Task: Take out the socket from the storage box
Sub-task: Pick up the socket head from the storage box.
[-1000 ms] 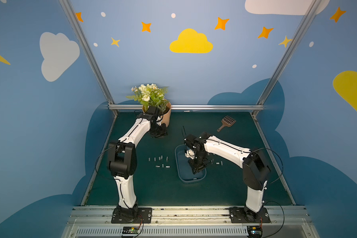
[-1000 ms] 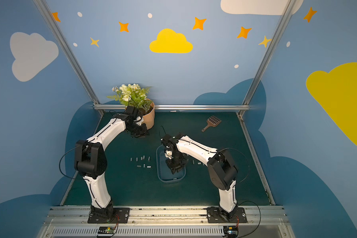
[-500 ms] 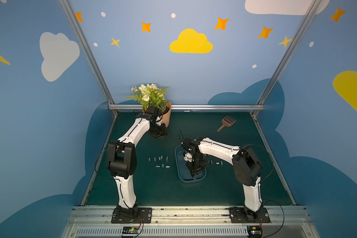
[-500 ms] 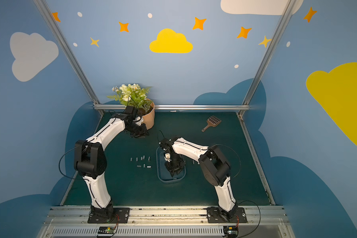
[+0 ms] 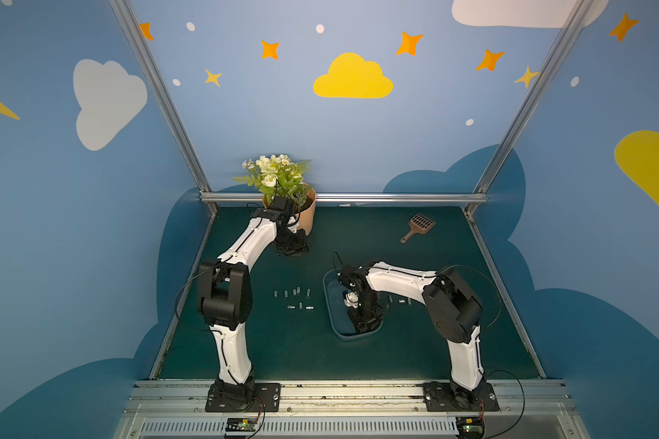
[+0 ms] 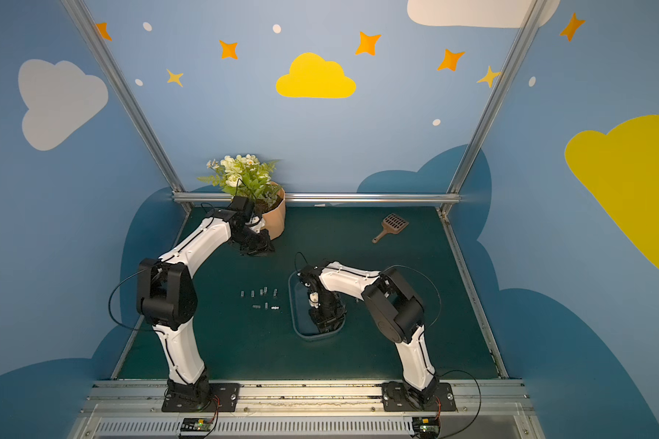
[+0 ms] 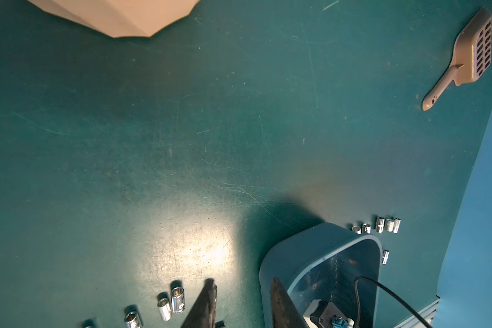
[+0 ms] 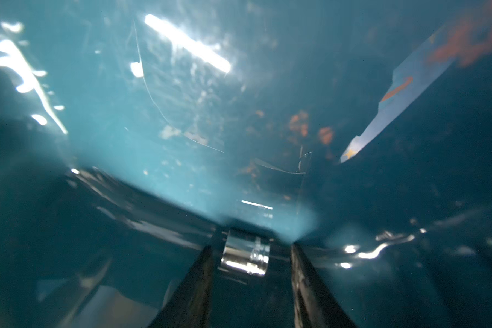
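Reaching down into the translucent bluish storage box (image 5: 335, 304), the right gripper (image 8: 252, 248) straddles a shiny chrome socket (image 8: 245, 252) lying on the box's floor. Its jaws stand apart, wider than the socket, and are not clamped on it. The left gripper (image 7: 241, 281) hangs low just beside the peach flowerpot (image 5: 308, 214), jaws apart with nothing between them. Loose sockets (image 5: 295, 298) lie on the green mat (image 5: 282, 349) on both sides of the box.
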Controlling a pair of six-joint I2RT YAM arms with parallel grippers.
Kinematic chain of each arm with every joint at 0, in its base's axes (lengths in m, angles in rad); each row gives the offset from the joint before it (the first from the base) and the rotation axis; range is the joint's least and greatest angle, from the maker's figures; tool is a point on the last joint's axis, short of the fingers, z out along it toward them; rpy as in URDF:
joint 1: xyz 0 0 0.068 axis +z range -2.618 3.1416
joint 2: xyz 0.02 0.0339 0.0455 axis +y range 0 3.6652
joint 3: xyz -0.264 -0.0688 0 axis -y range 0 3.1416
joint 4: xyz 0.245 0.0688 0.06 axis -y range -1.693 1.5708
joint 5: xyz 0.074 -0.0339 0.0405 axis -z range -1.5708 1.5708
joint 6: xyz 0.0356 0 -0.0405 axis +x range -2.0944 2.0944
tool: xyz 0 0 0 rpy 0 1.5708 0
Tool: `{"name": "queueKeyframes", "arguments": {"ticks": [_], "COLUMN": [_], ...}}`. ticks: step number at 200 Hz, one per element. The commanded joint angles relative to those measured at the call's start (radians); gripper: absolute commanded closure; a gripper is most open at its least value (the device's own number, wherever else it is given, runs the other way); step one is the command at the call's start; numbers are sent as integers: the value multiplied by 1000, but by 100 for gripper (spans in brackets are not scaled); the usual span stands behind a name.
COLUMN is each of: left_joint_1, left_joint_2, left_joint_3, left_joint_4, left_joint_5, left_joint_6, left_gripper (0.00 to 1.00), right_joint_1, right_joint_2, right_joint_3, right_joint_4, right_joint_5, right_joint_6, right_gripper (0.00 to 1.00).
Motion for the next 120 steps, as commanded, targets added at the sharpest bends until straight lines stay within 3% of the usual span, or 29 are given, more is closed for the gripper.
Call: {"name": "queueKeyframes", "arguments": {"ticks": [1, 61, 120], "left_joint_1": [6, 6, 6], "left_joint_2": [-21, -16, -18], "left_joint_3": [11, 18, 23], "left_joint_4": [-22, -26, -29], "left_joint_5": [5, 2, 1], "left_joint_6": [10, 14, 16], "left_gripper": [65, 66, 66], "right_joint_1": [11, 11, -1], "right_joint_2": [21, 32, 31], "right_joint_3": [-15, 3, 45], "right_joint_4": [17, 49, 56], "right_joint_5": [-5, -27, -17], "right_joint_6": [15, 15, 7], "right_gripper": [58, 75, 81]}}
